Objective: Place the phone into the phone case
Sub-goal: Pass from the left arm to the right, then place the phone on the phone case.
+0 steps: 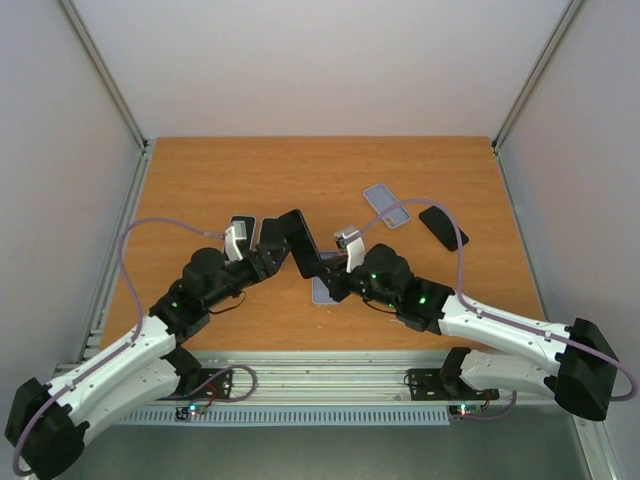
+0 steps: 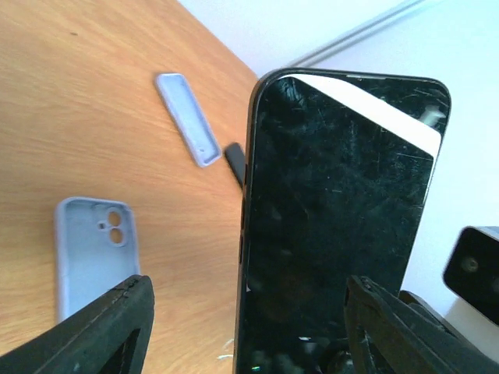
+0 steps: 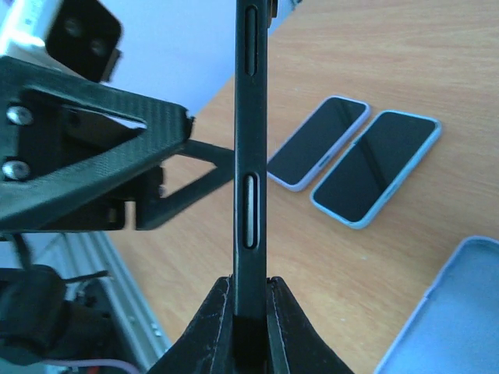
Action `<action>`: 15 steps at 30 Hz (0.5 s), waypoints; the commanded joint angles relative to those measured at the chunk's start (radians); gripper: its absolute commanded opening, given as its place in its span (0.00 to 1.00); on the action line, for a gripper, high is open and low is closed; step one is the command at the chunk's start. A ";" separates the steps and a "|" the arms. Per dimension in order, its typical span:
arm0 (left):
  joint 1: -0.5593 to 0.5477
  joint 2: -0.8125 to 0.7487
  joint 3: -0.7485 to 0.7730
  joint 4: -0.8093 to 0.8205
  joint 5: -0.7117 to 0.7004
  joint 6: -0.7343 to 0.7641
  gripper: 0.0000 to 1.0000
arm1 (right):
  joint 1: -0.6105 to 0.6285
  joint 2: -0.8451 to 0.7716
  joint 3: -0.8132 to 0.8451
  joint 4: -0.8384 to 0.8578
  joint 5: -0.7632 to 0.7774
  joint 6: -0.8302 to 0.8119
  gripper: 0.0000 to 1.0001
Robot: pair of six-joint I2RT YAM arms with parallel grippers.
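A bare black phone [image 1: 302,243] stands tilted above the table between the two arms. My right gripper [image 3: 249,284] is shut on its lower end, and its fingers [image 3: 290,323] pinch the thin edge. My left gripper [image 2: 245,292] is open in front of the same phone [image 2: 335,210], with a wide gap between the phone and the left finger [image 2: 101,327]. An empty light blue phone case [image 2: 90,253] with a camera cut-out lies flat on the table below, partly under the right gripper [image 1: 328,272] in the top view. The same case [image 3: 460,312] shows at the lower right of the right wrist view.
A second empty blue case [image 1: 387,205] and a black phone [image 1: 443,227] lie at the back right. Two cased phones [image 3: 320,140] [image 3: 378,175] lie side by side near the left arm. Metal rails edge the wooden table [image 1: 200,180].
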 commanded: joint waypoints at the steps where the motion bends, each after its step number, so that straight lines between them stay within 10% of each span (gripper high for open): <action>1: 0.023 0.048 -0.040 0.315 0.159 -0.028 0.67 | -0.031 -0.059 -0.011 0.147 -0.131 0.109 0.01; 15: 0.034 0.155 -0.093 0.707 0.307 -0.133 0.44 | -0.106 -0.109 -0.047 0.294 -0.296 0.241 0.01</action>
